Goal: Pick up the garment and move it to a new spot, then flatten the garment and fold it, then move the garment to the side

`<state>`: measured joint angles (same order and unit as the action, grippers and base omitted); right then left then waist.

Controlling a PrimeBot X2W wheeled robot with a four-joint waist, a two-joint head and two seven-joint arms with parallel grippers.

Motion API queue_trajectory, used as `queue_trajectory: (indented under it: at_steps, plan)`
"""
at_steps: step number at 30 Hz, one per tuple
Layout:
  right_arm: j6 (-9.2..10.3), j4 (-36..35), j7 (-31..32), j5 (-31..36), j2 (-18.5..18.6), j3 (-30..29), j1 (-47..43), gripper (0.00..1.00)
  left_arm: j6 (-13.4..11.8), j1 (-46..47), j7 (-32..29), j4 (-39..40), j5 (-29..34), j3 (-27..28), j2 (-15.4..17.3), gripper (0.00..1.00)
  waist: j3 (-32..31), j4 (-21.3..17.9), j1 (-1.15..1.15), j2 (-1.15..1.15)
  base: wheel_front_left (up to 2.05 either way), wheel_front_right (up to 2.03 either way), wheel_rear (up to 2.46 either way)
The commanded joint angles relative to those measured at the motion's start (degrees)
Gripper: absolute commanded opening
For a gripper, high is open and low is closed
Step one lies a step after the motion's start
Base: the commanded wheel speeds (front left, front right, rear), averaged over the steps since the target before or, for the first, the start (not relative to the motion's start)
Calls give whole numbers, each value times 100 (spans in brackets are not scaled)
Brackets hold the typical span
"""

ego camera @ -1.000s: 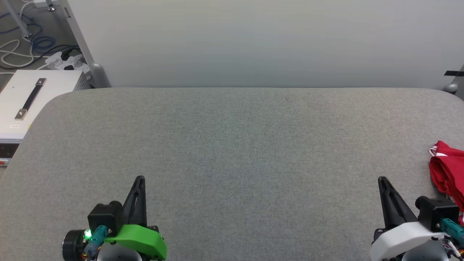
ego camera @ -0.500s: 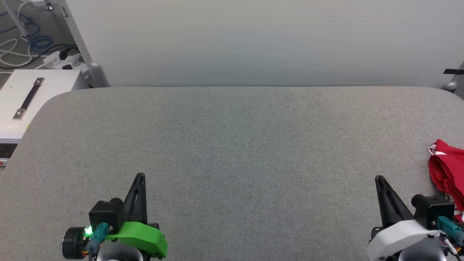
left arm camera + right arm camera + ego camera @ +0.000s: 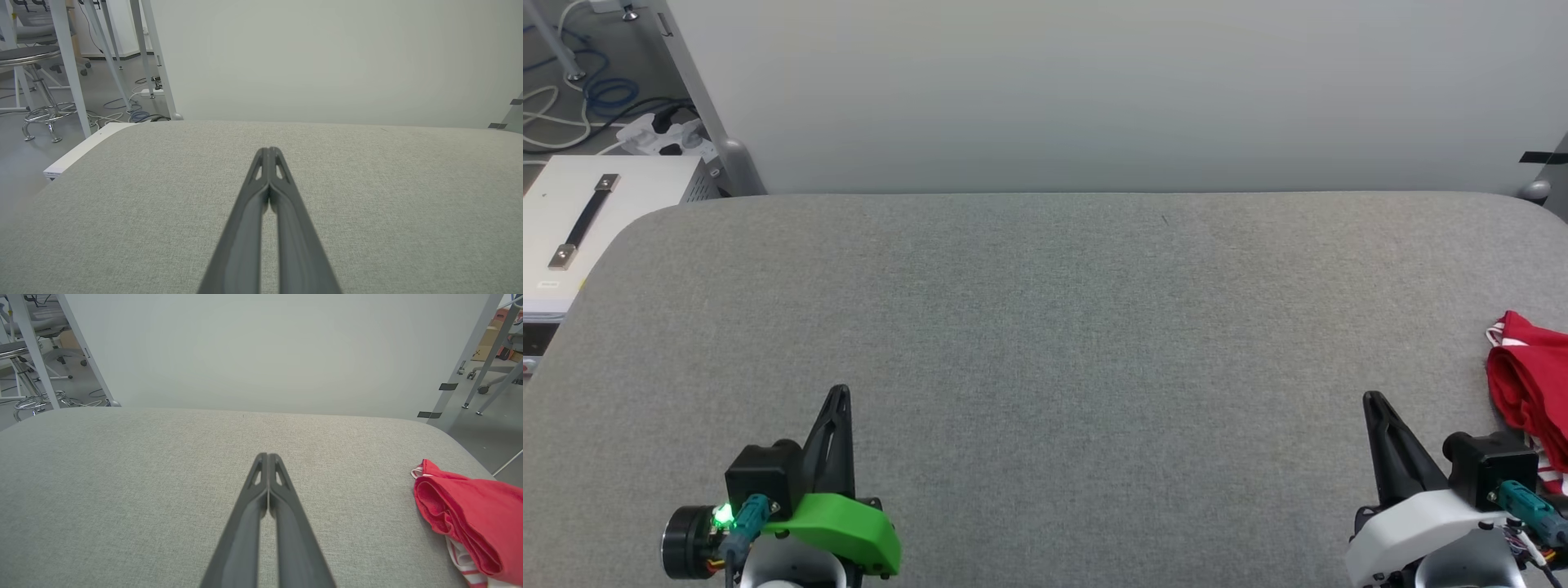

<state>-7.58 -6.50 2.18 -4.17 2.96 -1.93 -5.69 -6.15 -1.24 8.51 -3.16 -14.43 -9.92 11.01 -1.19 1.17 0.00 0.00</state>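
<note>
The garment (image 3: 1531,392) is a folded red bundle with red-white striped trim, lying at the right edge of the grey padded table (image 3: 1062,327). The right wrist view has the garment (image 3: 470,522) at its lower right. My right gripper (image 3: 1372,398) stands shut just left of the garment, apart from it, with nothing between its fingers; its tips (image 3: 267,456) meet over bare fabric. At the lower left my left gripper (image 3: 837,392) is shut too, empty, with its tips (image 3: 269,150) pressed together above the table.
A pale wall panel (image 3: 1094,90) closes off the table's far edge. A white box with a black handle (image 3: 584,220) sits beyond the table's left corner, with cables and a power strip (image 3: 662,135) on the floor behind it. A stool (image 3: 36,81) stands further left.
The whole head picture has drifted slightly, so the camera moved. Both grippers stay shut and the garment lies where it was.
</note>
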Motion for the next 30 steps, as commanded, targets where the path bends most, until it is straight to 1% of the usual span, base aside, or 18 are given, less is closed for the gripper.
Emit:
queue_trajectory:
  at_steps: [1,30]
  plan:
    - [4,41,-48,66,-4,17,110,0,49,48,-33,21,113,64,-45,0,2,-2,0,0,0,0,0]
    - [6,297,-120,213,-6,91,303,0,287,80,-377,145,672,454,-368,0,52,-51,0,0,0,0,0]
